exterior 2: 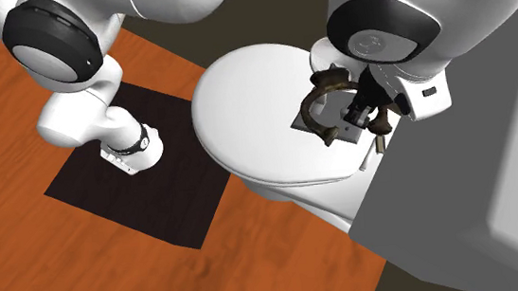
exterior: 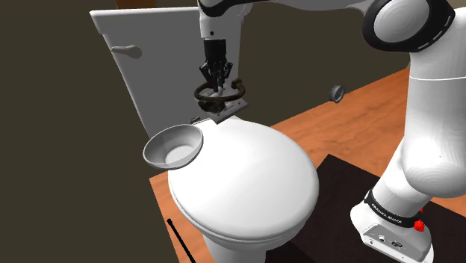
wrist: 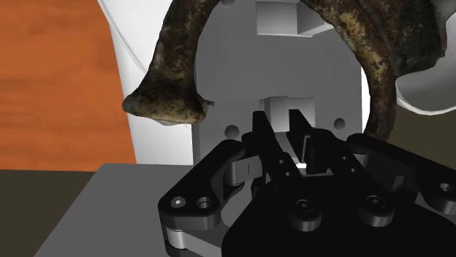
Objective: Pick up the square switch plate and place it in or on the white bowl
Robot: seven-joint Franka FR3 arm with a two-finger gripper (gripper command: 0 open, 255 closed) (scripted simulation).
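Shoulder view, left to right. A grey panel with a lever handle stands upright at the left, against a dim wall. Just below it, the white bowl sits upright at the left edge of a closed white toilet lid, partly overhanging that edge; nothing lies inside it. Just beside the bowl's rim, on its right, the square switch plate is held in the air above the back edge of the lid, grey in colour. A dark brown open ring, rough and mottled, sits over the plate. The black gripper points straight down, inside the ring and directly above the plate. Whether it is clamped on the plate, or merely set over it, cannot be told. Further right, a small round grey knob sits near the wooden floor. The white arm rises at the right from a black mat. In the second exterior view, the plate hangs above the lid, with the ring partly across it and the gripper at its right side. In the wrist view, the gripper is at the raised toggle in the middle of the plate. The ring arches over both.
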